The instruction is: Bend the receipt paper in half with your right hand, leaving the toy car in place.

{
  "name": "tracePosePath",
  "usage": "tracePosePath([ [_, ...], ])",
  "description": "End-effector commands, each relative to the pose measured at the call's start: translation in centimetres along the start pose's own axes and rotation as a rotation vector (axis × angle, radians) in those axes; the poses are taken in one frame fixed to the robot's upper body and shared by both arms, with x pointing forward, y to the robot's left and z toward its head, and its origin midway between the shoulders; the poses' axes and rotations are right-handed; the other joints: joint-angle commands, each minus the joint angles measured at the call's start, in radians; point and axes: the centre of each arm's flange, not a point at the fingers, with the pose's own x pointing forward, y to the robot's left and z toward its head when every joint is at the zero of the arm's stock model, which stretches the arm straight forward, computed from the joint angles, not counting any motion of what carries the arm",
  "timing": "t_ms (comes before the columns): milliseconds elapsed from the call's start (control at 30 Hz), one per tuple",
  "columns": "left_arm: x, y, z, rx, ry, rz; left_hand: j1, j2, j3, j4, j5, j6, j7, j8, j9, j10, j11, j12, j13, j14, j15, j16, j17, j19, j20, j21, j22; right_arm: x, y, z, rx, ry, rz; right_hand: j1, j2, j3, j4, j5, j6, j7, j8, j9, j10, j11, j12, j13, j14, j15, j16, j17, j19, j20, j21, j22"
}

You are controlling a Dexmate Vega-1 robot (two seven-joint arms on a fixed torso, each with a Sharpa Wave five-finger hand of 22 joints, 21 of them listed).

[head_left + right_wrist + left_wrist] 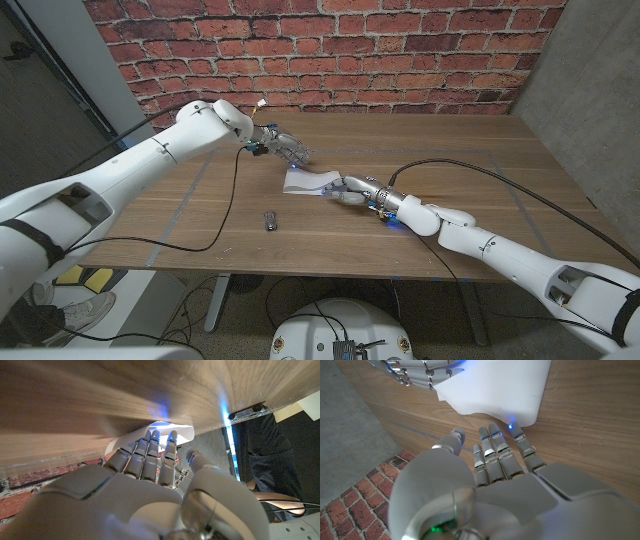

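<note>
Right hand is lifting the receipt paper by its 3 o'clock edge, fingers under; thin, floppy, light, likely sliding. Left hand is hovering spread at its 11 o'clock. Toy car is sitting at 7 o'clock.

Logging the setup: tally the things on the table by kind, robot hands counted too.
Receipt paper: 1
Toy car: 1
Robot hands: 2, the left hand and the right hand
Total: 4
</note>
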Motion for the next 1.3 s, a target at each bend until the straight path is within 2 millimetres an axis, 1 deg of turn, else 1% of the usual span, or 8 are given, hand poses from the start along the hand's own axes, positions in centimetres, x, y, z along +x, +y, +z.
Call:
tracePosePath([
  [33,-0.5,0.0,0.2,-0.006,-0.077,-0.009,-0.015,0.001,-0.003,0.002,-0.003,0.018,0.017,0.013,-0.001,0.003,0.0,0.005,0.004,0.004,-0.001,-0.002,-0.001,0.001,-0.004,0.0,0.0,-1.0,-2.8,1.7,0.001,-0.05,-0.102,0.008,-0.004,-0.001,-0.01,0.001,0.006,0.003,0.0,0.006,0.005,0.011,0.0,0.001,0.013,-0.003,0.005,0.003,0.017,0.012,0.005,0.0],
  [167,-0.7,-0.1,0.2,-0.003,-0.082,-0.003,-0.019,0.001,-0.003,0.002,-0.003,0.025,0.024,0.017,-0.003,0.009,-0.001,0.008,0.004,0.006,-0.002,-0.003,-0.002,0.003,-0.005,0.0,0.0,-1.8,-4.2,2.7,0.007,-0.078,-0.145,0.014,-0.004,-0.001,-0.019,0.002,0.009,0.003,0.001,0.005,0.008,0.003,0.001,0.001,0.028,-0.006,0.01,0.003,0.031,0.011,0.01,0.001],
  [333,-0.9,-0.1,0.2,-0.002,-0.092,0.002,-0.022,0.002,-0.002,-0.001,-0.002,0.037,0.028,0.021,-0.005,0.017,-0.002,0.013,0.005,0.011,-0.004,-0.005,-0.004,0.005,-0.005,0.001,-0.001,-3.3,-6.1,4.3,-0.008,-0.112,-0.206,0.011,-0.001,-0.006,-0.021,0.001,0.017,0.003,0.004,0.005,0.026,0.007,0.005,0.001,0.095,-0.023,0.038,0.009,0.086,0.01,0.03,0.004],
  [767,-1.6,0.1,0.3,-0.001,-0.129,0.035,-0.029,0.002,0.0,-0.006,-0.002,0.061,0.047,0.028,-0.007,0.03,-0.002,0.019,0.006,0.021,-0.006,-0.006,-0.005,0.008,-0.004,0.001,-0.002,-7.2,-11.0,4.5,-0.095,-0.06,-0.399,0.017,-0.007,-0.008,-0.034,0.001,0.028,0.002,0.006,0.005,0.033,0.002,0.004,0.001,0.105,-0.032,0.041,0.01,0.086,0.012,0.03,0.005],
  [933,-2.6,0.5,0.2,-0.014,-0.182,0.084,-0.038,0.003,-0.002,-0.004,-0.003,0.078,0.054,0.033,-0.007,0.036,-0.002,0.021,0.006,0.024,-0.007,-0.007,-0.005,0.01,-0.006,0.002,-0.002,-7.5,-11.0,4.7,-0.109,-0.064,-0.412,0.018,-0.004,-0.008,-0.036,0.001,0.029,0.001,0.006,0.005,0.034,0.004,0.004,0.0,0.105,-0.031,0.041,0.011,0.084,0.011,0.029,0.006],
  [1000,-3.0,0.6,0.1,-0.023,-0.205,0.098,-0.041,0.002,-0.002,-0.003,-0.003,0.086,0.056,0.035,-0.008,0.037,-0.003,0.021,0.006,0.025,-0.007,-0.008,-0.005,0.01,-0.006,0.002,-0.002,-7.6,-10.9,4.8,-0.118,-0.064,-0.422,0.019,-0.003,-0.009,-0.037,0.001,0.031,0.0,0.007,0.005,0.035,-0.006,0.004,0.0,0.104,-0.032,0.042,0.012,0.084,0.011,0.028,0.006],
  [1133,-3.7,0.7,-0.1,-0.029,-0.251,0.128,-0.044,0.003,-0.002,-0.002,-0.003,0.093,0.059,0.037,-0.008,0.036,-0.003,0.021,0.006,0.022,-0.01,-0.01,-0.005,0.01,-0.006,0.002,-0.002,-7.6,-11.1,4.9,-0.113,-0.074,-0.433,0.019,-0.002,-0.009,-0.039,0.001,0.033,-0.003,0.007,0.005,0.036,0.002,0.003,0.0,0.102,-0.033,0.041,0.013,0.085,0.012,0.028,0.006],
  [1300,-4.7,1.0,-0.6,-0.099,-0.425,0.168,-0.053,0.006,-0.002,-0.002,-0.003,0.104,0.061,0.036,-0.008,0.006,0.002,0.01,0.006,-0.008,-0.006,-0.024,-0.005,-0.004,-0.005,-0.004,-0.003,-7.0,-10.8,5.2,-0.09,-0.094,-0.411,0.018,0.001,-0.011,-0.038,0.0,0.032,-0.003,0.006,0.004,0.035,-0.007,0.002,0.0,0.097,-0.036,0.041,0.016,0.08,0.01,0.026,0.006],
])
